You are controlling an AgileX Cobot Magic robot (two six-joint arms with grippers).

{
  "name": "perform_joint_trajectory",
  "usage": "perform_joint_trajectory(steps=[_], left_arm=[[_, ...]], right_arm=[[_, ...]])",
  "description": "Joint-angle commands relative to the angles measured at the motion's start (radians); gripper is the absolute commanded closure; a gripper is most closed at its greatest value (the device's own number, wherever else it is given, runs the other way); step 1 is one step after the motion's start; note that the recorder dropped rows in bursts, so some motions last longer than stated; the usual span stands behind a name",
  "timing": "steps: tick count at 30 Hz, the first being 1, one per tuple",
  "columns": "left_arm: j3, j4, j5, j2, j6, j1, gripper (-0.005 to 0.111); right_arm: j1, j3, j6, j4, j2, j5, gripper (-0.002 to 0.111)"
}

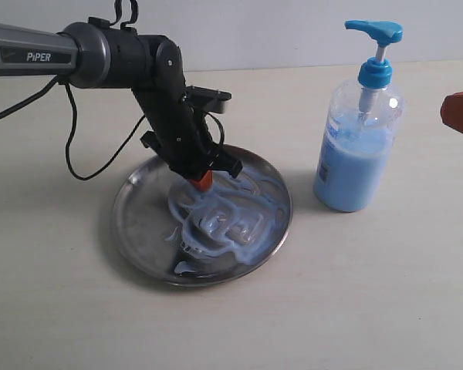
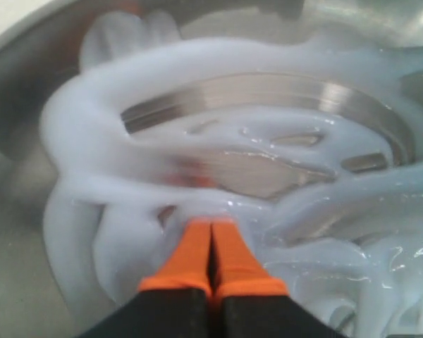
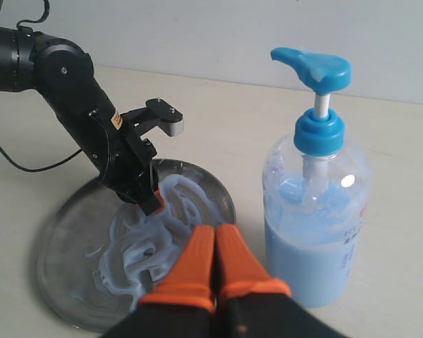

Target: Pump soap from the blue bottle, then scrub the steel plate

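One closed left claw [image 2: 211,225] amid soap [image 2: 77,141]

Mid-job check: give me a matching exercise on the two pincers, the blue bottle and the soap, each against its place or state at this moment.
Column one
1. left pincer
2. right pincer
3. blue bottle
4. soap

Column two
A. upright on the table, beside the steel plate
B. smeared in swirls over the plate
C. shut, tips down in the smears on the plate
D. shut, off the plate, on the bottle's side

Pairs: 1-C, 2-D, 3-A, 4-B
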Motion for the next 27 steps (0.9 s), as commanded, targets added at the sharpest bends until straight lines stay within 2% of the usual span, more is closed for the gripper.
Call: perform_joint_trajectory(steps=[1,10,27], left_arm=[[-0.001,-0.002,0.060,0.002,-0.003,0.004,0.107],[-0.001,-0.046,0.150,-0.027,0.025,0.004,0.107],[-0.001,-0.088,0.181,-0.027,0.057,0.004,0.107]], right_arm=[[0.001,-0.001,-0.005,0.000,-0.003,-0.006,0.108],[0.001,-0.001,-0.005,-0.002,-0.003,-0.006,0.108],[0.001,-0.001,-0.005,-0.004,-0.003,-0.006,0.108]])
